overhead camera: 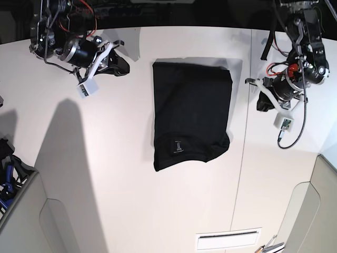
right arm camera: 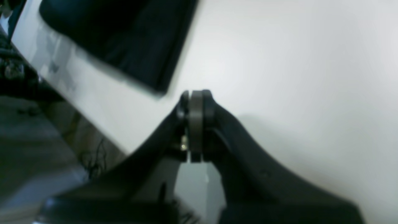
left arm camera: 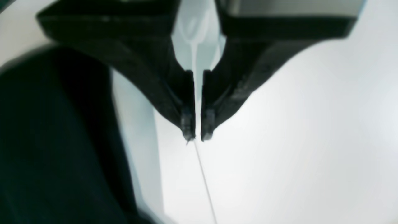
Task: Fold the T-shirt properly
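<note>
Shirt (overhead camera: pixel 190 113) is lying soft and light, pinch a corner hem; left tool (left arm camera: pixel 197 136) and right tool (right arm camera: pixel 196 96) are sitting clenched, empty.

Both arms raised and apart, left hand (left arm camera: pixel 197 137) nearly closed, right hand (right arm camera: pixel 196 96) closed, both empty.

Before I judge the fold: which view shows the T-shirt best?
The base view: the whole T-shirt lies folded into a rectangle, label patch visible. Both wrist views catch only a blurred black part of it.
</note>
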Motion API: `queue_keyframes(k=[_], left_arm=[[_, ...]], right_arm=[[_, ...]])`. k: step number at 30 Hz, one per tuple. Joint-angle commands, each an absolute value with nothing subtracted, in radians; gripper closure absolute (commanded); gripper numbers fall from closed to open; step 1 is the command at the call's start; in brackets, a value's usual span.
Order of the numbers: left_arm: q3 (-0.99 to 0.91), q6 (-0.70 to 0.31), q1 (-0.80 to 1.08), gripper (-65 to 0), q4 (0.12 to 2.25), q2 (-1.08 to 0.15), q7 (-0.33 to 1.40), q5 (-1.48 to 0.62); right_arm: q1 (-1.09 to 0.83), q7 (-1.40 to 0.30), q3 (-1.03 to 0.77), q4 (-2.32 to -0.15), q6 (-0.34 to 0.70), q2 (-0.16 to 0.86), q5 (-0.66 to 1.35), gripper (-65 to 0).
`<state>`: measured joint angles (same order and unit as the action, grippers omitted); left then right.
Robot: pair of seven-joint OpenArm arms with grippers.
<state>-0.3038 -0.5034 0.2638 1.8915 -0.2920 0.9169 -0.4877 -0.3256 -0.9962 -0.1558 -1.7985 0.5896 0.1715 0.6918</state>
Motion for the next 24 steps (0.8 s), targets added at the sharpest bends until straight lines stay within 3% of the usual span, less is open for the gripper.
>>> queue_keyframes(k=[1, 7, 24], left_arm=[[-0.325, -0.509, 0.299, -4.3, 1.954, -0.302, 0.895, -0.509], [-0.390, -0.509, 0.553, -4.3, 2.135, -0.302, 0.895, -0.539], [-0.391, -0.509, 1.003, -4.3, 2.138, -0.302, 0.894, -0.542]], right_arm=[[-0.354, -0.986, -0.158, -1.838, 0.599, 0.200, 0.726, 0.0], [-0.530, -0.985, -0.158, -1.893, 0.599, 0.305, 0.727, 0.0], [-0.846, -0.985, -0.157, -1.881, 0.598, 0.432, 0.730, 0.0]])
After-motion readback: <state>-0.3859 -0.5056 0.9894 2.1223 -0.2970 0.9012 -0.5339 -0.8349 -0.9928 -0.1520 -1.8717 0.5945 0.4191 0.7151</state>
